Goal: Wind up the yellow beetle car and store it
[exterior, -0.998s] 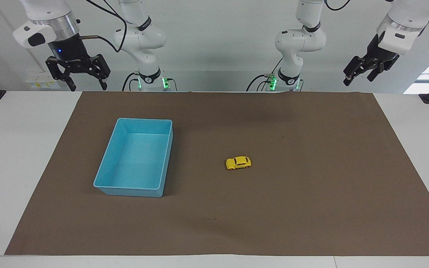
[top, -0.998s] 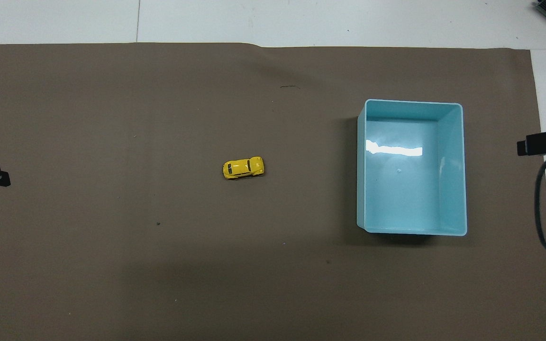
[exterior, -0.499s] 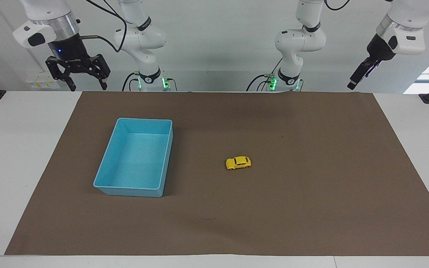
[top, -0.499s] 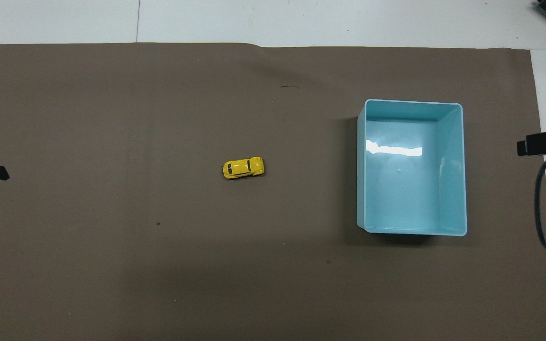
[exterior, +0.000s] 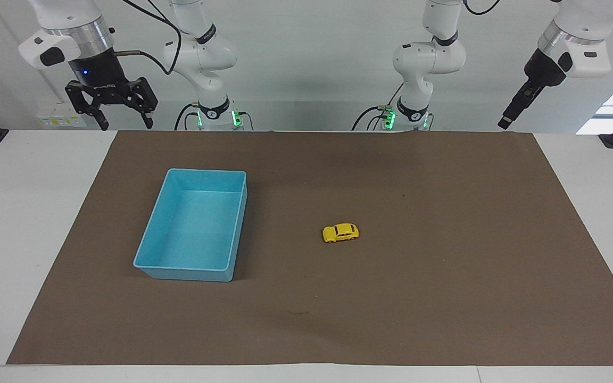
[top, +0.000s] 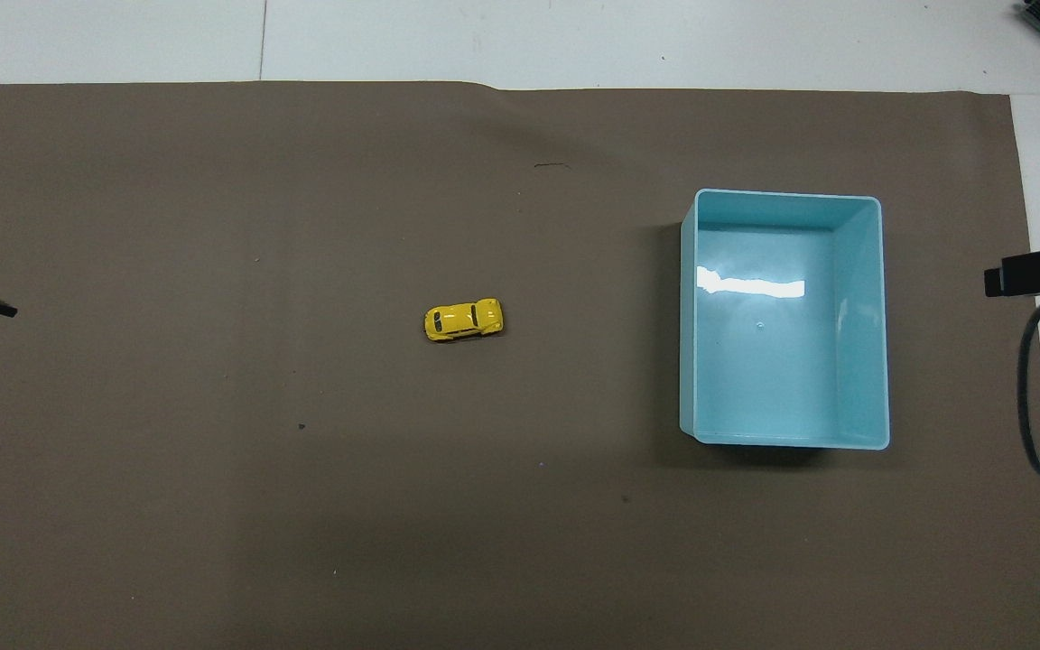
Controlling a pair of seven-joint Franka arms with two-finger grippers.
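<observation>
Yellow beetle car [exterior: 340,232] untouched, both pincers aloft

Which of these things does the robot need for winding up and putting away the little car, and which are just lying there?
For the job:
- yellow beetle car, alone on the mat
- light blue bin, empty, toward the right arm's end
- left gripper, raised at the table's edge
- right gripper, fingers open, raised, waiting

Just there:
- brown mat
- white table
</observation>
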